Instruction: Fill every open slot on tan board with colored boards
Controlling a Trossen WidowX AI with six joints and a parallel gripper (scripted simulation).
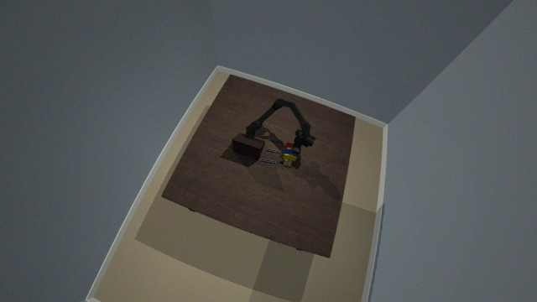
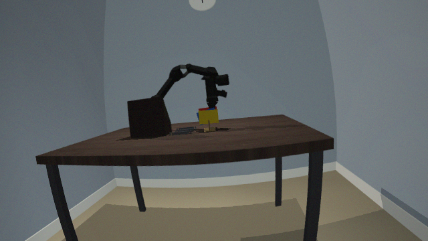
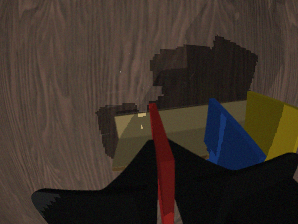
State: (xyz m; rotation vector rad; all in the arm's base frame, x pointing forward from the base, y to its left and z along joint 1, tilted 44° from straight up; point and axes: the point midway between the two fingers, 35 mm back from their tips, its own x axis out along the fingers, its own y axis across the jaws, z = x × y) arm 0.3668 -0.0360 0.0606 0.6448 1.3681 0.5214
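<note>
The top view looks steeply down from high above the desk (image 1: pixel 235 184) (image 2: pixel 187 150) (image 3: pixel 60 60), well back, while the exterior view faces its long edge from slightly above desk height, also at a distance. The wrist view looks down past the end effector (image 1: pixel 296 150) (image 2: pixel 212 106) (image 3: pixel 165 150) at close range; all three share the colored boards and part of the desk surface.

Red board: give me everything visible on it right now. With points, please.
The red board (image 1: pixel 289 145) (image 2: pixel 202 109) (image 3: pixel 162 150) is a thin, flat, plain panel, matte-looking, its narrow edge toward the wrist view. The gripper (image 3: pixel 157 144) is shut on it. It stands roughly upright, crosswise over the tan board (image 3: pixel 130 142), beyond the blue board (image 3: pixel 225 135) from the yellow one (image 3: pixel 262 120). Its notch is out of sight, and whether it is fully seated can't be told.
</note>
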